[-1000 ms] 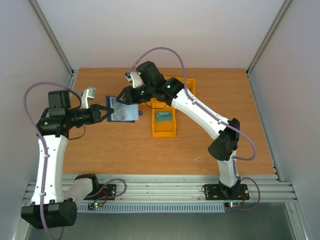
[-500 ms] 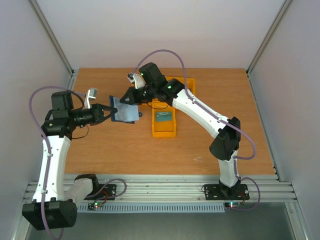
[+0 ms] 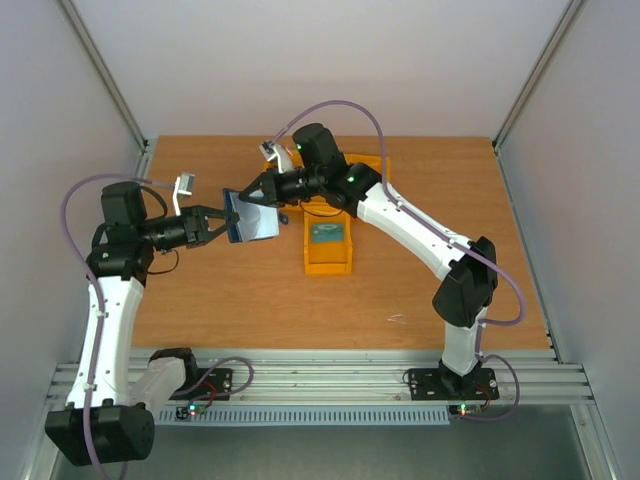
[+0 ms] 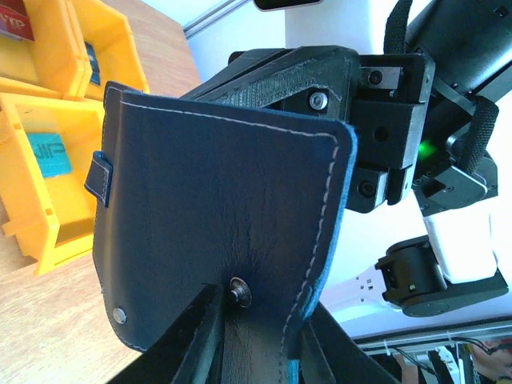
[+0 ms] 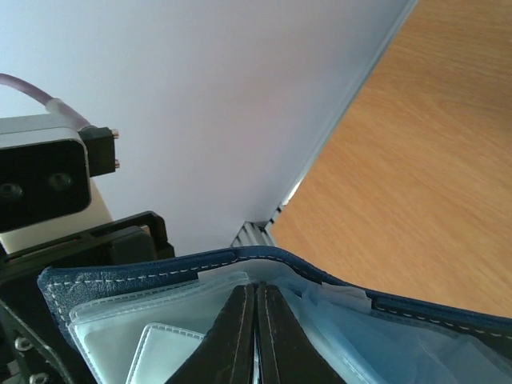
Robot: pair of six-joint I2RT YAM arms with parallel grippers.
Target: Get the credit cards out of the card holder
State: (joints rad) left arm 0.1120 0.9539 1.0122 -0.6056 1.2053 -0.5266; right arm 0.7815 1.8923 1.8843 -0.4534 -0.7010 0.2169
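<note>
The dark navy card holder (image 3: pixel 254 220) hangs open in the air above the table's left half. My left gripper (image 3: pixel 222 226) has its fingers on either side of the holder's folded lower edge (image 4: pixel 240 328), beside a metal snap. My right gripper (image 3: pixel 250 196) reaches in from above. Its fingers (image 5: pixel 240 320) are pressed together among the clear sleeves inside the blue rim (image 5: pixel 160 272). Whether a card is pinched there is hidden. One slate-blue credit card (image 3: pixel 326 234) with white lettering (image 4: pixel 48 154) lies in a yellow bin.
Yellow plastic bins (image 3: pixel 328 264) stand right of the holder, near the table's middle, with more behind them (image 4: pixel 48 48). A grey wall and metal frame rail run along the table's left edge (image 5: pixel 264 228).
The right gripper has shut and its wrist has turned slightly at the holder's top edge. The left gripper's fingers have eased a little apart and the holder has shifted slightly right.
</note>
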